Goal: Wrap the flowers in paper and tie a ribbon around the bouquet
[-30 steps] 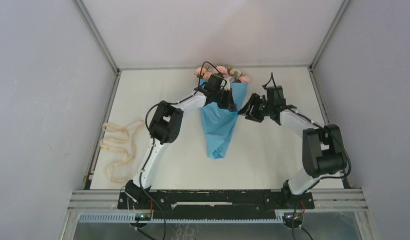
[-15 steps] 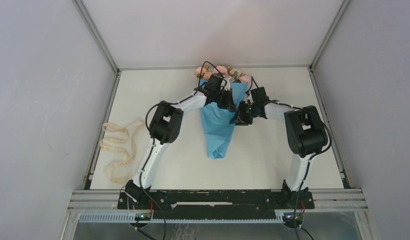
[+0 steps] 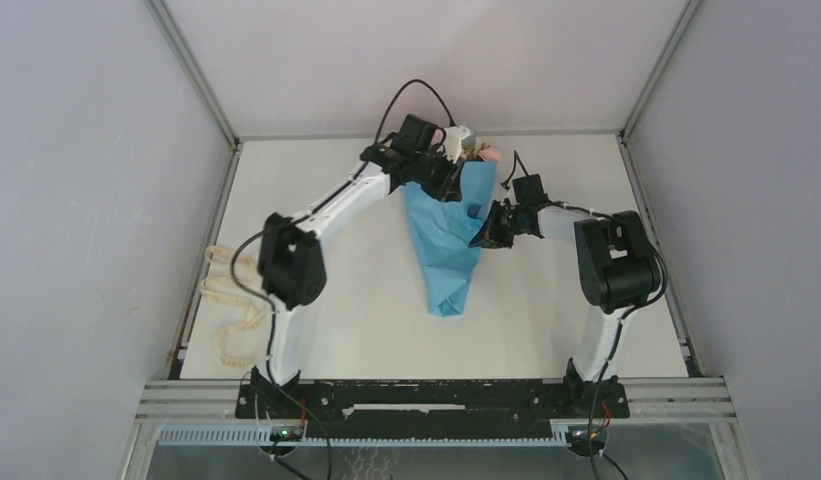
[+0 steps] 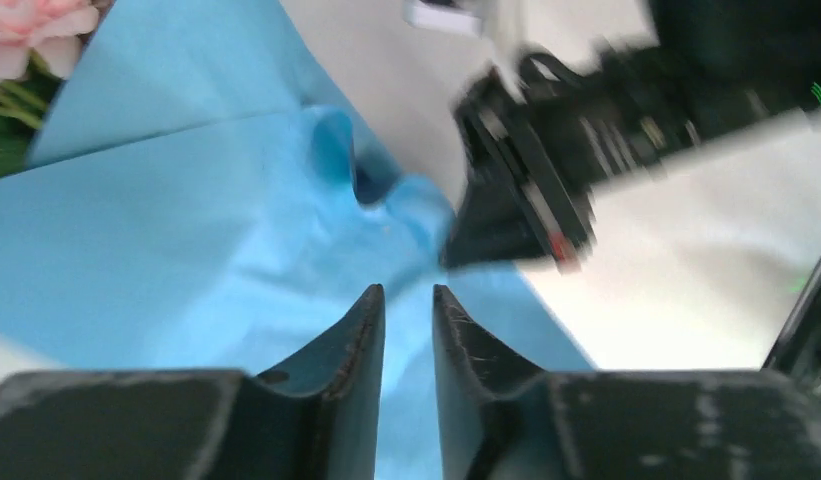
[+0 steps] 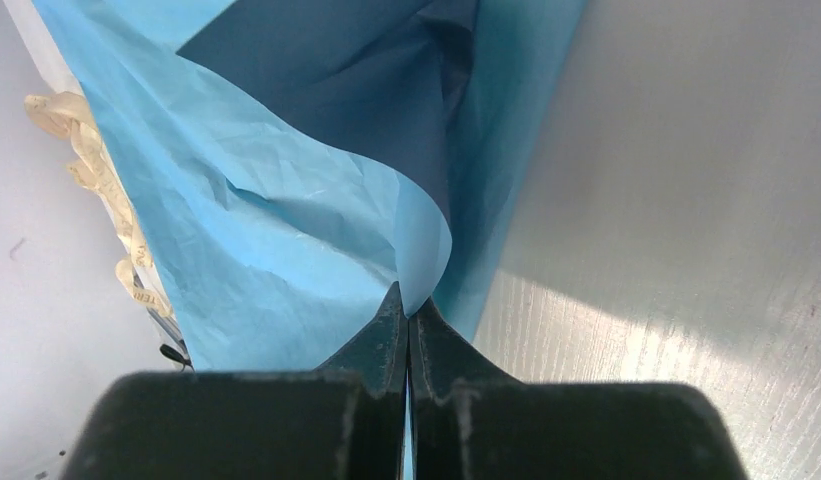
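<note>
The bouquet (image 3: 446,245) lies mid-table as a light-blue paper cone with its point toward me. The flowers (image 3: 489,154) peek out at its far end, mostly hidden behind my left wrist; one pink bloom (image 4: 36,25) shows in the left wrist view. My left gripper (image 3: 448,182) hovers over the cone's wide top. It (image 4: 408,292) is open by a narrow gap, with the paper (image 4: 186,230) below and nothing gripped. My right gripper (image 3: 480,237) is at the cone's right edge, where it (image 5: 408,305) is shut on a curled fold of paper (image 5: 286,230). The ribbon (image 3: 231,290) lies loose at the table's left edge.
The ribbon (image 5: 86,170) also shows beyond the paper in the right wrist view. The right arm's black gripper body (image 4: 526,190) sits close in front of my left fingers. Grey walls with metal posts (image 3: 196,75) enclose the table on three sides.
The right gripper moved left to the cone's edge and shut on the paper. The left gripper opened off the paper and rose toward the far end, its elbow swinging left.
</note>
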You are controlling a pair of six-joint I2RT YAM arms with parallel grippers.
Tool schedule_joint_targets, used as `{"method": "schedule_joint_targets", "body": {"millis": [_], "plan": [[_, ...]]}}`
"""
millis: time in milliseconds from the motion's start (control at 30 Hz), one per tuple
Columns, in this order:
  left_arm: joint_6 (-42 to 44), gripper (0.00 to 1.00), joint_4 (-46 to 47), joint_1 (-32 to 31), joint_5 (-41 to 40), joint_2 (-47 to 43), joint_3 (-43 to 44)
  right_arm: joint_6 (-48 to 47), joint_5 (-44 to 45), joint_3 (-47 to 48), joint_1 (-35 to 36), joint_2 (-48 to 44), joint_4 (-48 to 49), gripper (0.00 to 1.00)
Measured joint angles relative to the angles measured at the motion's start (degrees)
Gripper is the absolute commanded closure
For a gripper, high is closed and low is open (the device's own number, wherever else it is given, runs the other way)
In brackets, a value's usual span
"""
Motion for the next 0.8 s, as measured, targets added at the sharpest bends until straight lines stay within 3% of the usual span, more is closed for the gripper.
{"method": "schedule_joint_targets", "body": {"millis": [67,200,533,800], "plan": [[6.4,0.9,-1.9,-1.8,-3.2,-8.9,-6.3,0.1,-0.3,-0.6,-0.1,0.0,0.7,1.0],[15.4,0.91,-3.0,-8.0,-8.5,-19.5,-17.4,0.5,-1.0,-1.6,-0.2,-0.1,2.5,1.0],[25.0,0.81,2.2,-20.2,-16.7,-11.7,-34.4,4.1,-1.8,-7.7,-1.6,-2.7,9.1,1.0],[28.2,0.55,5.5,-24.9,-15.6,-12.4,-37.2,6.2,-1.6,-9.7,-2.3,-3.4,11.5,1.0]]}}
